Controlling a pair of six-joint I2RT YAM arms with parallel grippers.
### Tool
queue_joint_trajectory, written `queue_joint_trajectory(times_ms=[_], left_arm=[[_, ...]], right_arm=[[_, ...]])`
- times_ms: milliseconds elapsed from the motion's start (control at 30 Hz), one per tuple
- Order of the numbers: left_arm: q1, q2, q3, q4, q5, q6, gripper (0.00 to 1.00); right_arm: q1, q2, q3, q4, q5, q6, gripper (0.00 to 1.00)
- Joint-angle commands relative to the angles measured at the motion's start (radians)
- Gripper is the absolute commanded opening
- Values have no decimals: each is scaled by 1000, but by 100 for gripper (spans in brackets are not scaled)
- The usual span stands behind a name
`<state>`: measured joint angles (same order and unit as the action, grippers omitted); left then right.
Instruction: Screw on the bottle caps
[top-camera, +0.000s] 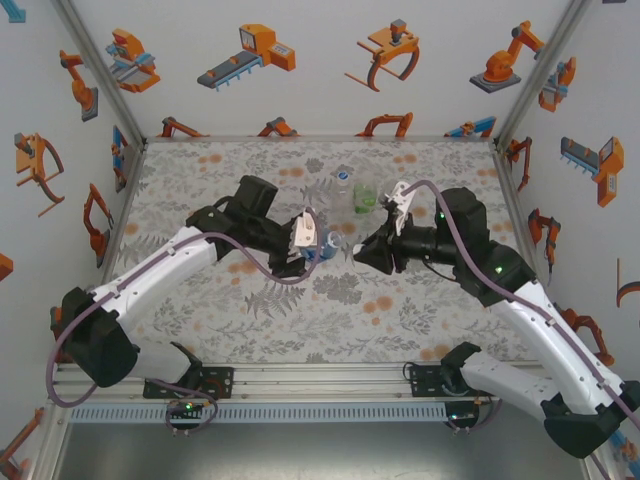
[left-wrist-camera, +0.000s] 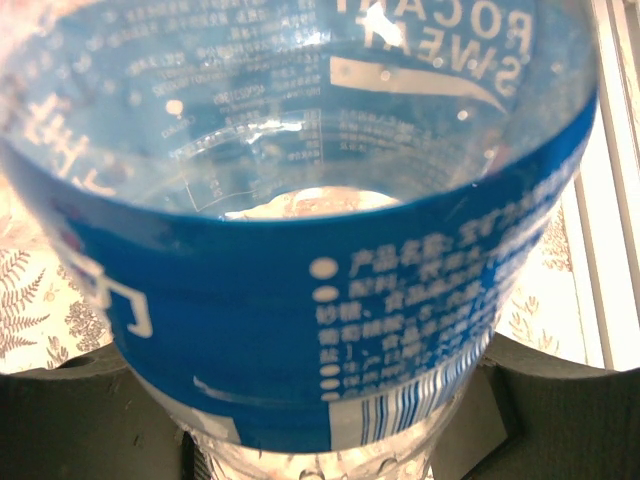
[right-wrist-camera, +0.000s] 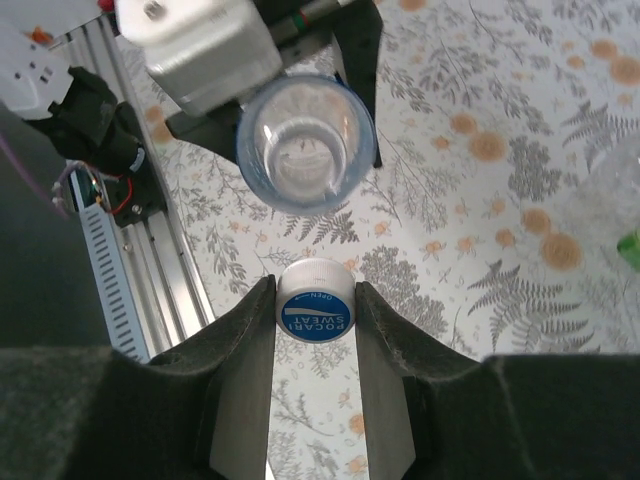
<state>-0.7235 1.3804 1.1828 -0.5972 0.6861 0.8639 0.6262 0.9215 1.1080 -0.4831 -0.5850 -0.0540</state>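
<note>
My left gripper (top-camera: 314, 246) is shut on the blue-label bottle (left-wrist-camera: 320, 300), which lies tilted in its dark fingers (left-wrist-camera: 560, 400). From the right wrist view I look into that bottle's open mouth (right-wrist-camera: 305, 145), held just ahead of my right gripper (right-wrist-camera: 316, 310). The right gripper (top-camera: 360, 252) is shut on a white bottle cap (right-wrist-camera: 316, 300) with a blue printed top, pinched by its sides. Cap and bottle mouth are a short gap apart. A plain clear bottle (top-camera: 343, 184) and a green-tinted bottle (top-camera: 364, 197) stand upright behind the grippers.
The patterned table (top-camera: 300, 320) stretches between the white side walls. An aluminium rail (top-camera: 300, 385) runs along the near edge by the arm bases. The green-tinted bottle (right-wrist-camera: 630, 245) sits at the right edge of the right wrist view.
</note>
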Motion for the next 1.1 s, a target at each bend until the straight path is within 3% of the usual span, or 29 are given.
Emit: queue_joint_trajectory(times_ms=[0,267,467,1067], left_arm=[[-31,10,42,-69,-23,50,0],[-65,1,44,-86,-47,67,0],[-80,-20,37,-90,-72,80,0],[-95,0,52,-117,-88,82,0]], right_arm=[[19,-25,1,42,-78,-153,0],[34,-32,46,-15,-95,-368,0],[39,-36,54,-57,-186,-569,0],[70,46,77,-66,-195,-627,0]])
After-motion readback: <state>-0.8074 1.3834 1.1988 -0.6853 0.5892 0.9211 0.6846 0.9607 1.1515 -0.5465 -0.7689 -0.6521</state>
